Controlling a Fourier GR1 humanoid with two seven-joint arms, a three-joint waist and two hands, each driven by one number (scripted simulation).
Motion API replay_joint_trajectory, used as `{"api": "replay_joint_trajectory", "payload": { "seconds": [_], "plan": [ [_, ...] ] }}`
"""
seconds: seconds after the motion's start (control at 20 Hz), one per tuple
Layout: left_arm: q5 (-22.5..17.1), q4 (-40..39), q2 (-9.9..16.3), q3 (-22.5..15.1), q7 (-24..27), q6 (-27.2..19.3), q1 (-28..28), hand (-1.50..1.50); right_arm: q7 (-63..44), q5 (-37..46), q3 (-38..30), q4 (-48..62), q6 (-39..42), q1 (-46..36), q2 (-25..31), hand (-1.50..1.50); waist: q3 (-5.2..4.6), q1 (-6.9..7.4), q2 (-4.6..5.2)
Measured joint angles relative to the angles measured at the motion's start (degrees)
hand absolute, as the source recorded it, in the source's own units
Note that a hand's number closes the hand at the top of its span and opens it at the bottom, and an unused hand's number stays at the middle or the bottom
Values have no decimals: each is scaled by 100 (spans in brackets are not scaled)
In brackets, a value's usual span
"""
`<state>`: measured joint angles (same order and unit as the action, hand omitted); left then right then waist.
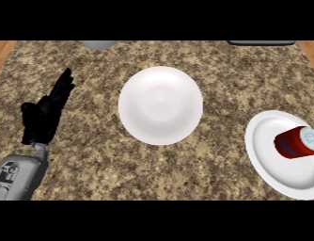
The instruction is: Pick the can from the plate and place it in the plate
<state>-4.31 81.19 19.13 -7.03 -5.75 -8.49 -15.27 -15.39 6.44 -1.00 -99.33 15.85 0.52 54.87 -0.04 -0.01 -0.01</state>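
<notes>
A red can (298, 141) with a pale lid lies tilted on a white plate (274, 162) at the right edge of the counter. A second white plate (160, 105) with nothing on it sits at the counter's middle. My left hand (45, 113) rests at the left of the view, open with fingers straight and pointing up, well apart from both plates. Only a dark fingertip of my right hand shows, at the right edge of the view.
The counter top is speckled brown stone with wood beyond its left and right edges. A grey rounded object (98, 44) sits at the far edge, and a dark flat object (260, 43) lies at the far right.
</notes>
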Motion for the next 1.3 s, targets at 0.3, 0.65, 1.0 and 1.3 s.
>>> {"api": "replay_joint_trajectory", "payload": {
  "seconds": [0.3,0.65,1.0,1.3],
  "plan": [
    [207,-113,-220,109,146,58,52,0,-239,319,-5,247,522,-334,-405,-150,2,3,2],
    [368,-45,-357,193,93,111,104,0,-3,1181,356,1050,719,-635,-876,-150,5,23,6],
    [430,-217,-425,398,122,318,-16,0,270,1901,530,1813,804,-974,-1370,-150,5,17,6],
    [570,-56,-554,477,-16,380,22,0,663,2470,464,2501,731,-1115,-1728,-150,6,17,5]
  ]
}}
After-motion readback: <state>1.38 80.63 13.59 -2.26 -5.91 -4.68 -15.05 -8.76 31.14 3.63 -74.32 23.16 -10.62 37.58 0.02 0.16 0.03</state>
